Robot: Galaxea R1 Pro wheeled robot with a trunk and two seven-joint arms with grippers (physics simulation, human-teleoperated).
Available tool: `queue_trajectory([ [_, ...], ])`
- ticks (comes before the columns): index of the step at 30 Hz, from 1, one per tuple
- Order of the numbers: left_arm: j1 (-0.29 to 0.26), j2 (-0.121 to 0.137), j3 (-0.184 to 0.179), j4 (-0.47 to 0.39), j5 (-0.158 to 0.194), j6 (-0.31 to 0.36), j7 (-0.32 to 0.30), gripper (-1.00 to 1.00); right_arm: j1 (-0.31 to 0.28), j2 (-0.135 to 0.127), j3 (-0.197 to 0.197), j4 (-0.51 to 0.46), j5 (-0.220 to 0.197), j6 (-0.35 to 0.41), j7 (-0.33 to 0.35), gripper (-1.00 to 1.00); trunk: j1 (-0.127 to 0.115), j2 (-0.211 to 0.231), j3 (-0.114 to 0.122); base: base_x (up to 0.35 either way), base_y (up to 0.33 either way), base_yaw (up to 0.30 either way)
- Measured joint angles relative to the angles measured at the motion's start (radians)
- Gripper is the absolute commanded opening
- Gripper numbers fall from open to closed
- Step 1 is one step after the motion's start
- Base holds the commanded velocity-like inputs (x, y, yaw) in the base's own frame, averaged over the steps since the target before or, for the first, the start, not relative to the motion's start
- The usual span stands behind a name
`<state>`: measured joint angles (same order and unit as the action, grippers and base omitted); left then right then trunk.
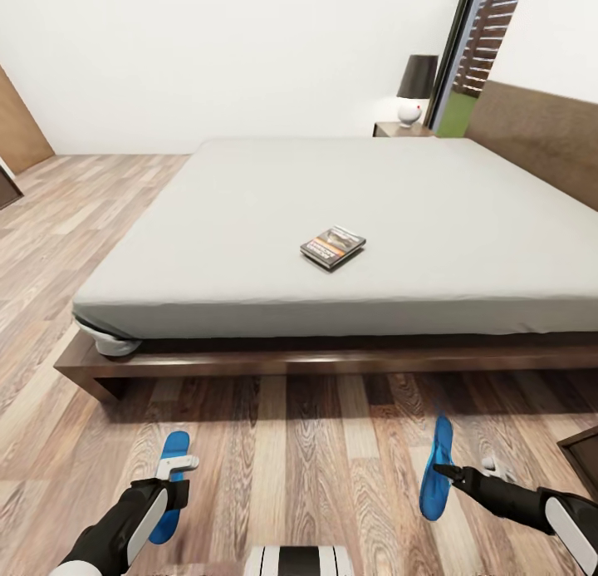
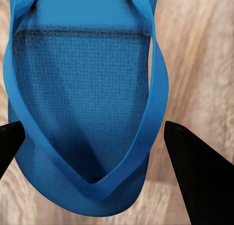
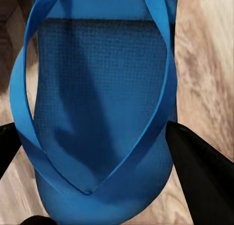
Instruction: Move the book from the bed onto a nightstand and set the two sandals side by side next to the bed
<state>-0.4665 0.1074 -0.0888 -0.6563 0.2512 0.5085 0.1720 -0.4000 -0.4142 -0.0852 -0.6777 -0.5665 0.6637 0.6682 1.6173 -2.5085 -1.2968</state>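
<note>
A white-walled bedroom with a wood-plank floor (image 1: 324, 451). A large low bed (image 1: 249, 202) with a plain grey mattress on a dark wooden frame spans the middle of the head view, its near edge facing the robot.

Above the floor near the bed's near left corner, the left gripper (image 1: 176, 474) holds one blue sandal (image 1: 170, 484). The sandal's long axis runs toward the bed. In the left wrist view the two dark fingers (image 2: 200, 176) stand spread on either side of the sandal (image 2: 83, 113).

On the mattress, near the middle of its near edge, the book (image 1: 333, 247) lies flat, turned at an angle to that edge.

Beyond the bed's far right corner stands a nightstand (image 1: 402, 130) carrying a lamp (image 1: 414, 87).

Above the floor further right, the right gripper (image 1: 465, 470) holds the other sandal (image 1: 437, 470), which tilts on edge, long axis toward the bed. The right wrist view shows the fingers (image 3: 200, 181) spread either side of this sandal (image 3: 97, 108).
</note>
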Motion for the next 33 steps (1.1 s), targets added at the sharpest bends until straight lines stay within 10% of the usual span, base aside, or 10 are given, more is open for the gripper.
queue_trajectory([
  [5, 0.000, 0.000, 0.000, 0.000, 0.000, 0.000, 0.000, -1.00, 0.000, -0.005, -0.001, -0.003, 0.005, 0.008, 0.410, -1.00, 0.000, 0.000, -0.004, 0.000, 0.000, 0.000],
  [7, 0.000, 0.000, 0.000, 0.000, 0.000, 0.000, 0.000, -1.00, 0.000, -0.006, -0.001, -0.003, 0.014, 0.004, 0.455, -1.00, 0.001, 0.000, -0.008, 0.000, 0.000, 0.000],
  [33, 0.000, 0.008, 0.007, -0.002, 0.000, -0.023, -0.009, -1.00, 0.000, -0.004, -0.001, -0.002, 0.015, 0.006, 0.467, -1.00, 0.009, -0.005, -0.078, 0.000, 0.000, 0.000],
])
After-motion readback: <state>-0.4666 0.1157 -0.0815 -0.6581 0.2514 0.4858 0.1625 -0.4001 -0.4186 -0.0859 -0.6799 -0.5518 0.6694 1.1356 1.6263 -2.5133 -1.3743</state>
